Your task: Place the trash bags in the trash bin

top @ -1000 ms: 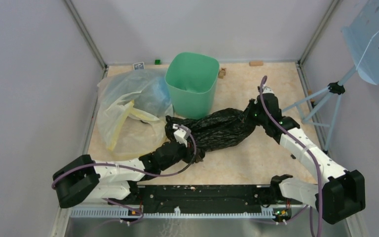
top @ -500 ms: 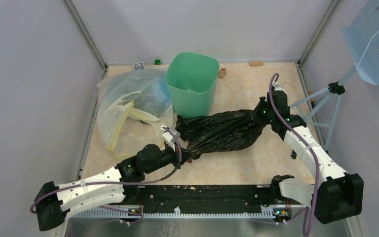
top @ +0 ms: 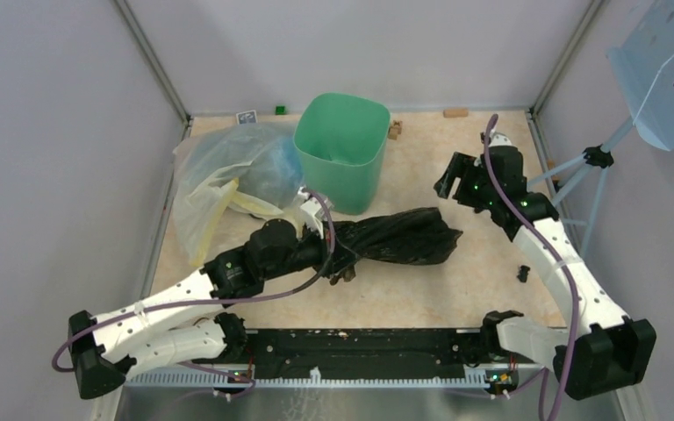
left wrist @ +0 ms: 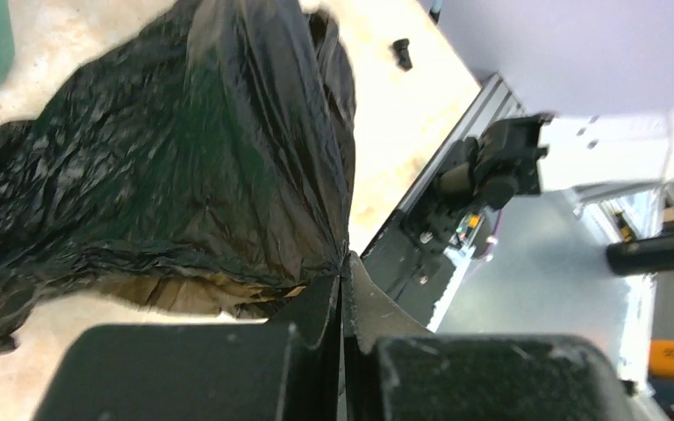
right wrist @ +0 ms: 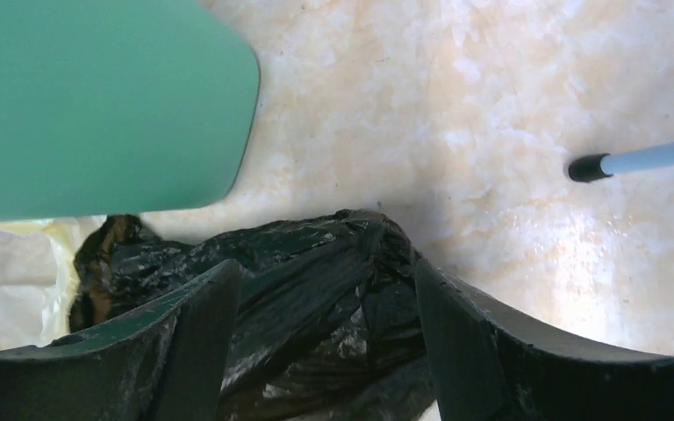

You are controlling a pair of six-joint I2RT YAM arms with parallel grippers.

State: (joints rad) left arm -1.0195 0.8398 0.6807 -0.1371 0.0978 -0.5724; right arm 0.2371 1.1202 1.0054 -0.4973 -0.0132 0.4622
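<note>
Holding one gathered end of the thin, crinkly, glossy black plastic trash bag (top: 404, 237) in my left gripper (left wrist: 344, 267), jaws pressed together on a fold of the film. Location of item: the bag is held up in the air above the beige marbled counter (top: 456, 289), just in front of the mint-green plastic trash bin (top: 342, 145) and not in it, with one end pinched and the other loose. My right gripper (right wrist: 325, 263): jaws apart, carrying nothing, hovering above the loose end with no contact that I can see. Also present: a large clear plastic bag with blue and yellow contents (top: 228, 184), beside the bin on its left. Step in hand, as I judge it: the pick-up, with one end secured. Next move calls for letting go of that end and grasping the bag again. The trailing length will likely drag or catch on the bin's rim later unless my right gripper gathers it.
</note>
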